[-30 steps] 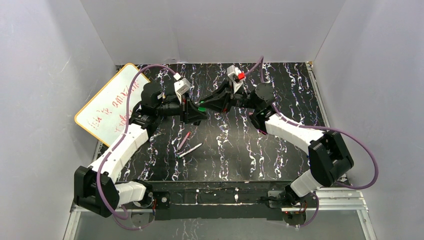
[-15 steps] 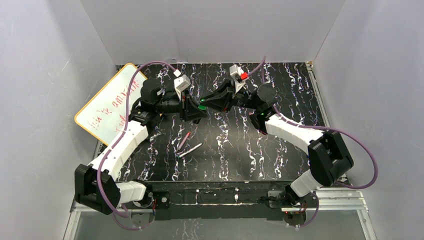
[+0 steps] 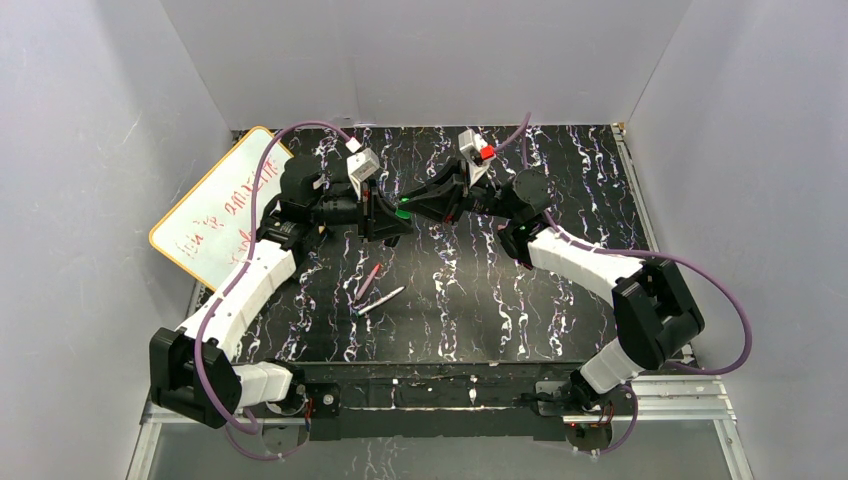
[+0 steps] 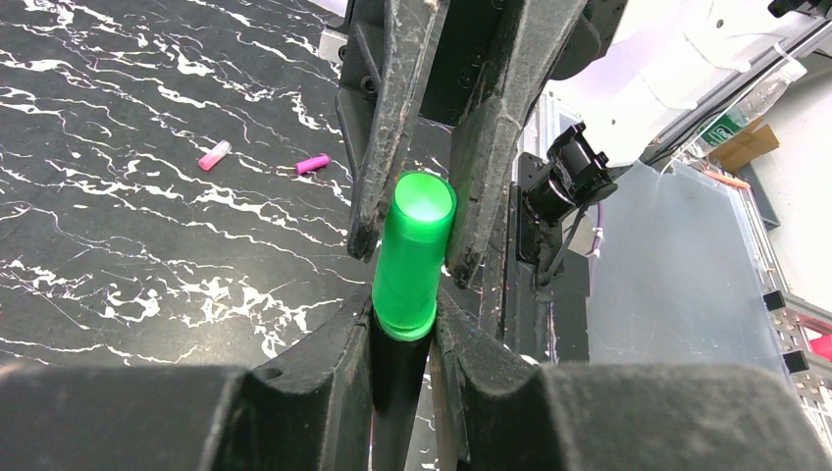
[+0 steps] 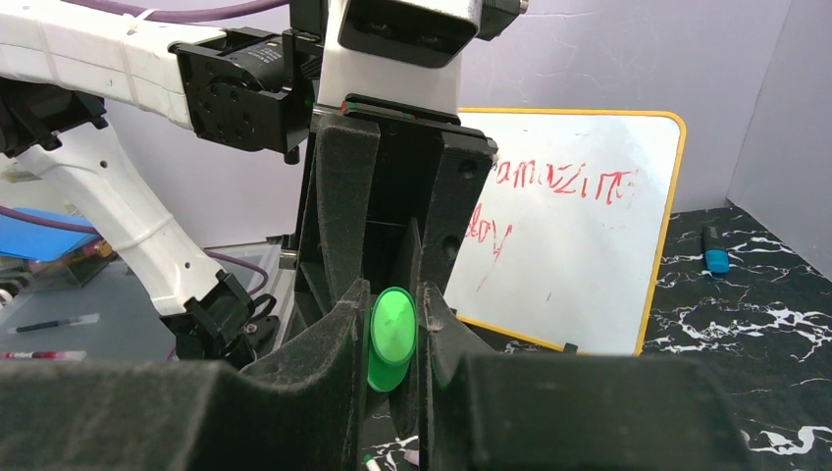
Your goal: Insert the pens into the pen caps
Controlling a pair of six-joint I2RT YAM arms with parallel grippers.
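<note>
My left gripper (image 4: 402, 312) is shut on the thick black pen (image 4: 397, 383). The green cap (image 4: 413, 257) sits over the pen's tip, and my right gripper (image 5: 392, 299) is shut on that cap (image 5: 390, 339). The two grippers meet tip to tip above the far middle of the table (image 3: 403, 212). The magenta pen (image 3: 367, 280) and the white-grey pen (image 3: 381, 299) lie side by side on the table nearer the arms. The pale pink cap (image 4: 214, 155) and the magenta cap (image 4: 313, 164) lie loose on the table.
The yellow-rimmed whiteboard (image 3: 213, 207) with red writing leans at the far left; it also shows in the right wrist view (image 5: 579, 235). A small blue and black object (image 5: 715, 251) lies on the table beside it. Grey walls enclose the black marbled table (image 3: 480, 300).
Both grippers have stayed almost still, with the green cap still between them. The pens on the table have not moved.
</note>
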